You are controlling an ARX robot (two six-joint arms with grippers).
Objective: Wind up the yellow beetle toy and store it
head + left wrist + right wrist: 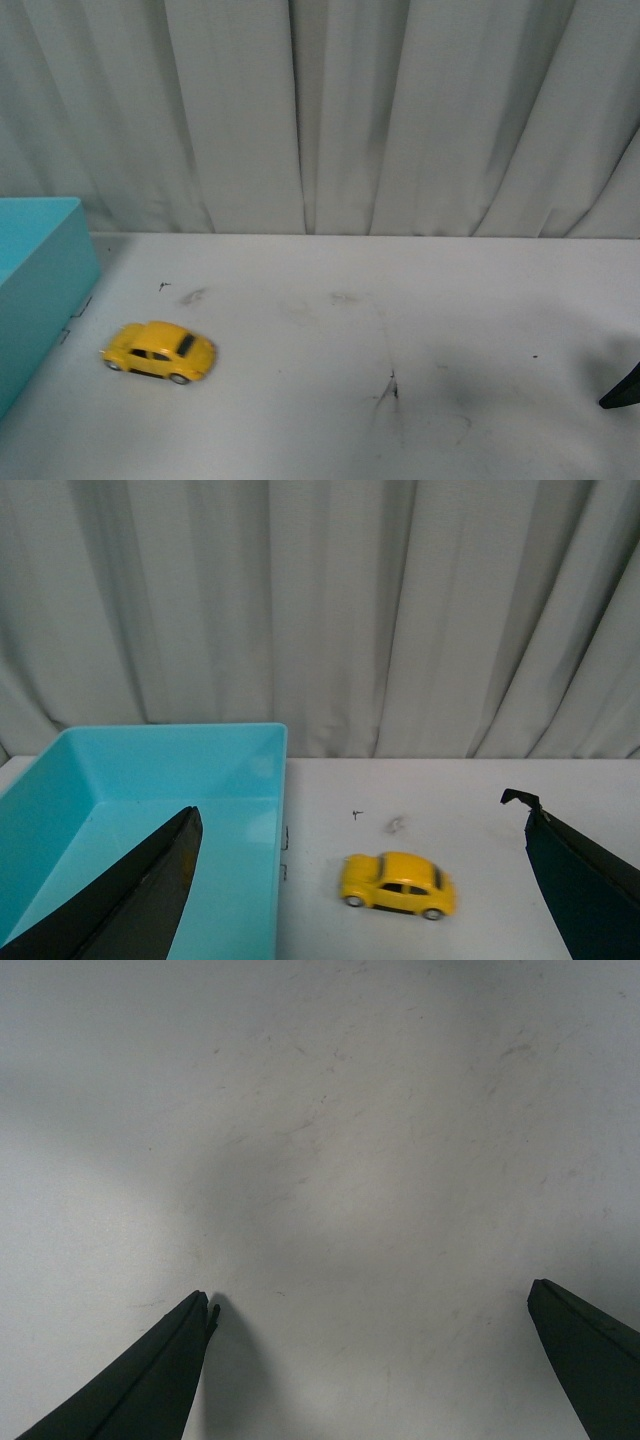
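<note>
The yellow beetle toy (160,352) stands on its wheels on the white table, at the left in the front view, a short way right of the turquoise box (40,290). In the left wrist view the toy (398,884) sits on the table ahead of my left gripper (360,825), which is open with nothing in it; one finger (140,900) hangs over the box's inside. My right gripper (370,1300) is open over bare table, holding nothing. Only a dark tip of it (622,388) shows at the front view's right edge.
The turquoise box (140,790) is open-topped and holds nothing that I can see. A white curtain (330,110) closes off the back of the table. Dark scuff marks (392,388) streak the tabletop.
</note>
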